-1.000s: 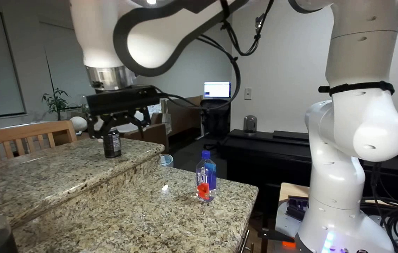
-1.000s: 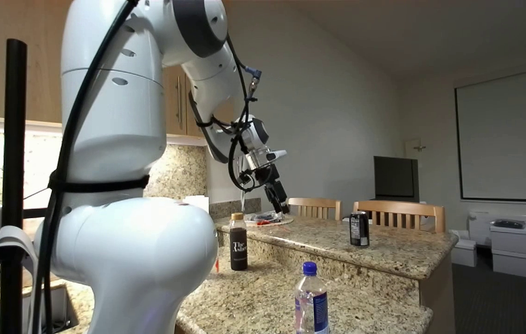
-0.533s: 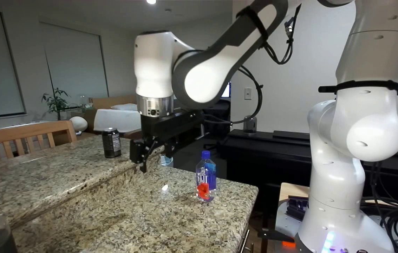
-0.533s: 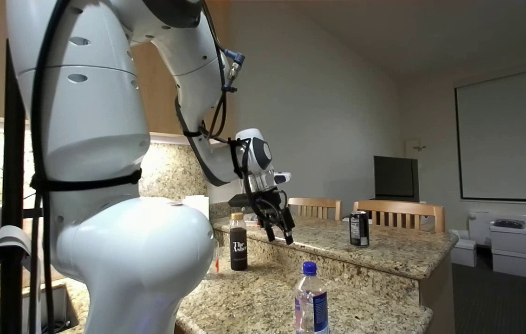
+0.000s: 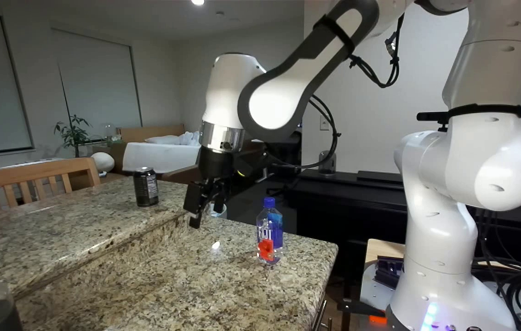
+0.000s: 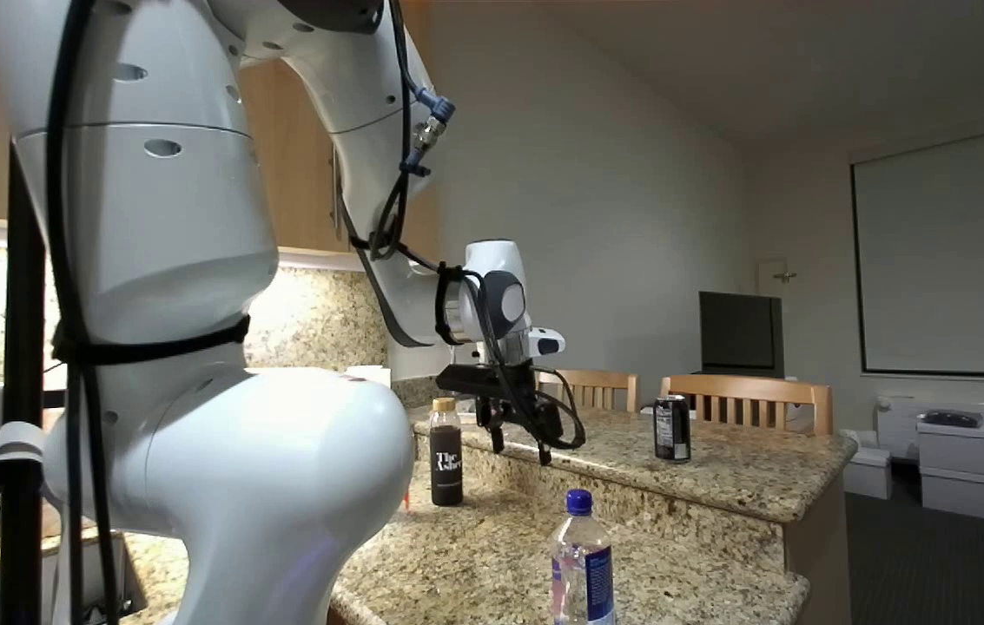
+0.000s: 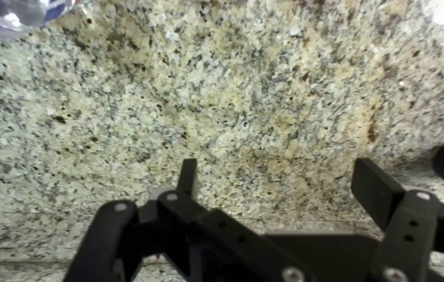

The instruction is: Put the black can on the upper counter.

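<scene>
In wrist view, end effector cropped, clear bottle cropped

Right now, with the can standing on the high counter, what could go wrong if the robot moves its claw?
The open gripper has the water bottle off to one side and the dark bottle off to the other, so a low swing might knock one over. Reaching toward the can, upright on the upper counter, could tip it too.
</scene>
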You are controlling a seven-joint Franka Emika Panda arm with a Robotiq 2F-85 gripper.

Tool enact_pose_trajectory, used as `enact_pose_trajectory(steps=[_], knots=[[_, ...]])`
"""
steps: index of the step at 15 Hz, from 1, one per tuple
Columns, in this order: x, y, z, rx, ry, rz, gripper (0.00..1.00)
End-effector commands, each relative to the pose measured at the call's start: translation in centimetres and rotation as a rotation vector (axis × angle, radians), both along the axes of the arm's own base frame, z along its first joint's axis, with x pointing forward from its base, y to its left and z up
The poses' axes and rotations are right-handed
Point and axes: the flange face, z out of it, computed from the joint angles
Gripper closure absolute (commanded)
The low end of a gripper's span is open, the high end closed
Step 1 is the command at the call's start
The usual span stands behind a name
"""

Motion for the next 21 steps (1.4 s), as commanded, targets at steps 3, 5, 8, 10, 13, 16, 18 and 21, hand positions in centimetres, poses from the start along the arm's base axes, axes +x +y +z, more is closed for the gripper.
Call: enact_pose_trajectory(steps=[3,5,8,10,13,16,18,21], knots=[[-0.8,-2.3,5.4,0.067,0.087,0.079,0.0],[-0.8,-3.0,7.2,0.04,0.128,0.047,0.0],[-0.5,-2.9,9.5,-0.011,0.165,0.015,0.0],[-0.4,-2.5,10.5,-0.031,0.171,0.009,0.0],[-0.1,-1.5,11.0,-0.052,0.169,-0.001,0.0],[0.0,-0.8,10.8,-0.067,0.163,-0.026,0.0],[-0.3,-0.8,10.8,-0.044,0.155,-0.005,0.0],[-0.3,-0.7,10.7,-0.047,0.156,-0.007,0.0]])
